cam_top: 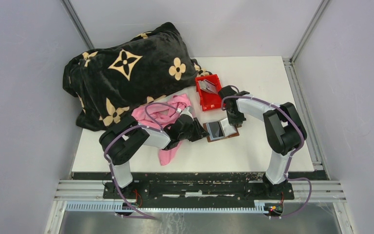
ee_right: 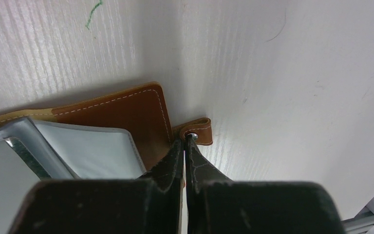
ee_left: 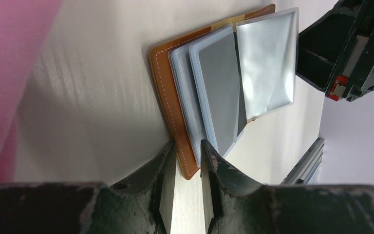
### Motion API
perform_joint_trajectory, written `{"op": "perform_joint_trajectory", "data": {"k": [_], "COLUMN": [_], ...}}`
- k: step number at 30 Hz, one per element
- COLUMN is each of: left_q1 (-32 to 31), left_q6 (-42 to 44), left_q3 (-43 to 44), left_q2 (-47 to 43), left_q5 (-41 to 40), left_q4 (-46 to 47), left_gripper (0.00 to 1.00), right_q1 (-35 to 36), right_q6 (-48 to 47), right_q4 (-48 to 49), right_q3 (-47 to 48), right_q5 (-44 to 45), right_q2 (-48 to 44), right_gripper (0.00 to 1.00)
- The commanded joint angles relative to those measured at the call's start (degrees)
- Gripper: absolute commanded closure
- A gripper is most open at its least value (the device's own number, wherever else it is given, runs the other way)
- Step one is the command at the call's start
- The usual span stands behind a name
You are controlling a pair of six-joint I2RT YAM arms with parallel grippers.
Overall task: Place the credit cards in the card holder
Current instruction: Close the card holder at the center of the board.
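The brown card holder [cam_top: 222, 130] lies open on the white table, its clear pockets up. A grey card [ee_left: 219, 92] sits in one clear pocket [ee_left: 265, 63]. More cards [cam_top: 207, 86] lie in the red bin [cam_top: 202, 100]. My left gripper [cam_top: 200, 131] is at the holder's left edge, its jaws [ee_left: 187, 151] slightly open at the corner of the brown cover [ee_left: 168, 83]. My right gripper [cam_top: 235, 121] is at the holder's right side, shut [ee_right: 187, 141] on the snap tab strap [ee_right: 200, 130] next to the brown cover [ee_right: 126, 117].
A black blanket with beige flower shapes [cam_top: 126, 73] covers the table's back left. A pink cloth [cam_top: 163, 114] lies under the left arm. The red bin stands just behind the holder. The table's right edge [cam_top: 297, 107] runs along a metal rail.
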Motion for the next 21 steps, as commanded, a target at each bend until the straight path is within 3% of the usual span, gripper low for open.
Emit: {"op": "perform_joint_trajectory", "data": {"k": [1, 21], "left_q1": [-0.64, -2.80], "left_q6": [3.72, 5.92], "left_q3": [2.86, 7.59], "left_q2": [2.60, -4.58], "left_q5": [-1.27, -5.47], "left_q4": [-0.69, -0.27], "left_gripper": [0.67, 0.67], "right_q1": [1.01, 3.34], "right_q6": [2.91, 3.25], "right_q4": [-0.35, 0.12], "right_q3": [-1.81, -2.15], "right_q5": [-7.16, -8.08], "right_q2": [-0.24, 0.25], "right_gripper": [0.97, 0.98]}}
